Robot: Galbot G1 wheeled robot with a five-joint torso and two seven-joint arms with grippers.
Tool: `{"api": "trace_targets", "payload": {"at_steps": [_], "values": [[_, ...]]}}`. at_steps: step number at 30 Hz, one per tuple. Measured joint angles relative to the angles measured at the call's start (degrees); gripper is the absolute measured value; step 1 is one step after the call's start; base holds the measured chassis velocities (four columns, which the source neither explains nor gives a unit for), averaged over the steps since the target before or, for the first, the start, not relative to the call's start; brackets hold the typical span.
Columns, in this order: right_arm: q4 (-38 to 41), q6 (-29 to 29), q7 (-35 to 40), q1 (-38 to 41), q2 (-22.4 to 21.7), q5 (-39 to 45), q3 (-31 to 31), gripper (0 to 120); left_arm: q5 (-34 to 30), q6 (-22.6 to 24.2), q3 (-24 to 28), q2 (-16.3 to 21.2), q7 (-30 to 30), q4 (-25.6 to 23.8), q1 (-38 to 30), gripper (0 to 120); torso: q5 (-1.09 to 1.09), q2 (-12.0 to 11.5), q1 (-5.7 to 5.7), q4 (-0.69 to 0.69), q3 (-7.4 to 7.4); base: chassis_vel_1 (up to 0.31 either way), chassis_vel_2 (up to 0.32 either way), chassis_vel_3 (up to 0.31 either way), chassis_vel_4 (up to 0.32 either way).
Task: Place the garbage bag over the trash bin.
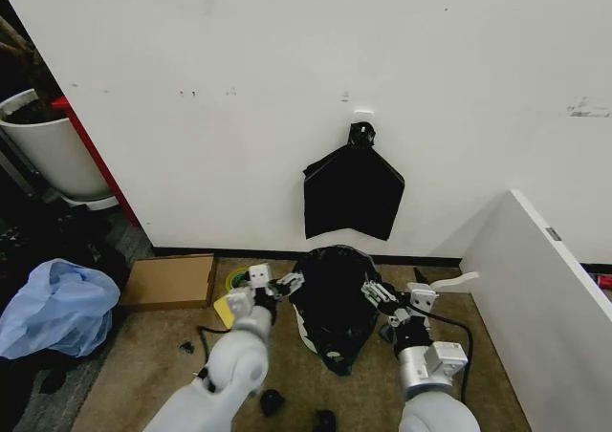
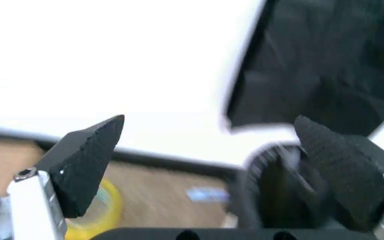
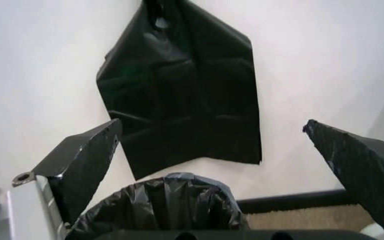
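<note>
Nearest the head camera, two pale arms reach forward over the brown carpet (image 1: 143, 375), one on each side of the trash bin (image 1: 304, 329). The bin stands on the floor just near of the white wall (image 1: 287, 69), and the garbage bag (image 1: 335, 298) is drawn over it: glossy, wrinkled black plastic covers its mouth and hangs down its sides, with a sliver of cream-white showing low on the left side. In the right wrist view the gathered bag (image 3: 162, 207) bulges up between the fingers.

The left pincer (image 1: 277, 287) sits at the left edge of the bag-covered rim, its fingers spread apart and released; in the left wrist view one dark pad (image 2: 88, 162) stands well apart from the other, with nothing clamped between. The right pincer (image 1: 375, 293) is at the right edge of the rim, also spread wide and gripping nothing; its pads (image 3: 85, 162) flank the bag without closing on it.

On the wall above the bin hangs a flat black bundle (image 1: 352, 195) from a small hook. To the right stands a white panel (image 1: 545, 308). Far left is a big white tub (image 1: 53, 150); nearer on the left lies a pale blue plastic bag (image 1: 53, 308), then a flat cardboard box (image 1: 170, 281), and a roll of yellow tape (image 1: 234, 279) just left of the left pincer.
</note>
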Motion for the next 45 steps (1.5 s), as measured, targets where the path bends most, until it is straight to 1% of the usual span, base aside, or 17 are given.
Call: {"api": "trace_targets", "payload": {"at_steps": [1, 3, 5, 7, 8, 9, 10, 11, 13, 14, 16, 17, 22, 26, 28, 39, 45], "values": [[0.00, 0.00, 0.00, 0.00, 0.00, 0.00, 0.00, 100, 0.00, 0.00, 0.00, 0.00, 0.00, 0.00, 0.00, 100, 0.00, 0.00, 0.00, 0.00, 0.00, 0.000, 0.000, 0.000, 0.000], [-1.06, 4.18, -1.95, -1.62, 0.00, -0.39, 1.63, 100, 5.58, -4.36, -1.13, 0.58, 1.43, -2.33, 4.96, 100, -0.01, 0.00, 0.00, 0.02, 0.00, 0.000, 0.000, 0.000, 0.000], [-2.59, 8.36, -4.04, -3.03, 0.27, -1.33, 3.88, 100, 9.41, -8.19, -1.97, 0.44, 2.48, -5.00, 9.88, 100, 0.01, 0.00, 0.00, -0.02, -0.01, 0.000, 0.000, 0.000, 0.000], [-3.52, 11.05, -5.47, -3.96, 0.47, -1.83, 5.57, 100, 12.97, -11.02, -2.75, -0.07, 3.30, -6.68, 14.35, 100, -0.02, 0.00, 0.00, -0.01, 0.00, 0.000, 0.000, 0.000, 0.000], [-3.52, 11.05, -5.47, -3.96, 0.47, -1.83, 5.57, 100, 12.97, -11.02, -2.75, -0.07, 3.30, -6.68, 14.35, 100, -0.02, 0.00, 0.00, -0.01, 0.00, 0.000, 0.000, 0.000, 0.000], [-3.84, 12.15, -6.14, -4.69, 0.51, -2.00, 6.58, 100, 15.22, -12.47, -3.48, -0.30, 3.80, -7.46, 16.59, 100, -0.02, 0.00, 0.00, 0.00, 0.00, 0.000, 0.000, 0.000, 0.000], [-4.06, 14.65, -7.55, -7.20, 0.73, -2.57, 9.44, 100, 21.95, -17.31, -6.21, -1.48, 4.73, -9.47, 23.18, 100, 0.00, 0.00, -0.01, 0.01, -0.01, 0.000, 0.000, 0.000, 0.000], [-3.99, 15.67, -8.13, -8.57, 0.92, -2.75, 10.59, 100, 23.92, -19.20, -7.01, -1.95, 4.81, -9.99, 25.14, 100, -0.01, 0.00, -0.01, 0.01, -0.01, 0.000, 0.000, 0.000, 0.000], [-3.70, 17.54, -9.03, -10.85, 1.16, -2.86, 12.19, 100, 26.22, -21.87, -8.54, -2.70, 4.88, -10.70, 27.80, 100, -0.01, 0.00, -0.01, -0.02, 0.00, 0.000, 0.000, 0.000, 0.000], [-3.45, 18.78, -9.61, -12.17, 1.16, -2.92, 12.96, 100, 27.16, -23.38, -9.86, -3.26, 4.91, -11.09, 29.59, 100, -0.01, 0.00, -0.01, -0.02, -0.01, 0.000, 0.000, 0.000, 0.000], [-3.31, 19.39, -9.82, -12.99, 1.11, -3.05, 13.41, 100, 27.49, -24.25, -10.71, -3.60, 4.93, -11.35, 30.56, 100, 0.00, 0.00, -0.01, -0.01, -0.01, 0.000, 0.000, 0.000, 0.000], [-3.06, 20.07, -10.01, -14.04, 1.02, -3.39, 13.94, 100, 27.86, -25.74, -12.20, -4.17, 4.98, -11.80, 32.13, 100, 0.00, 0.00, -0.01, 0.00, 0.00, 0.000, 0.000, 0.000, 0.000], [-2.02, 21.17, -10.05, -16.98, 1.15, -6.35, 14.40, 100, 28.68, -28.82, -15.26, -5.46, 5.03, -12.87, 36.50, 100, 0.00, 0.00, -0.01, 0.00, 0.00, 0.000, 0.000, 0.000, 0.000], [-1.47, 21.23, -10.06, -17.42, 1.72, -7.51, 13.75, 100, 29.68, -29.97, -15.43, -5.89, 5.08, -12.71, 37.08, 100, 0.00, 0.00, -0.01, 0.00, 0.00, 0.000, 0.000, 0.000, 0.000], [-1.15, 20.95, -10.05, -17.48, 2.12, -7.80, 13.33, 100, 31.30, -31.03, -15.19, -6.01, 5.35, -12.20, 36.91, 100, -0.01, 0.00, -0.01, 0.00, 0.00, 0.000, 0.000, 0.000, 0.000], [-0.45, 20.66, -10.43, -17.61, 3.70, -9.08, 12.03, 100, 34.11, -31.47, -13.03, -6.91, 5.18, -11.04, 35.62, 100, -0.01, 0.00, 0.00, 0.00, 0.00, 0.000, 0.000, 0.000, 0.000], [-0.32, 20.49, -10.47, -17.67, 3.97, -9.21, 12.14, 100, 33.83, -31.47, -13.26, -7.26, 5.02, -11.00, 35.52, 100, -0.01, 0.00, 0.00, 0.00, 0.00, 0.000, 0.000, 0.000, 0.000]]}}
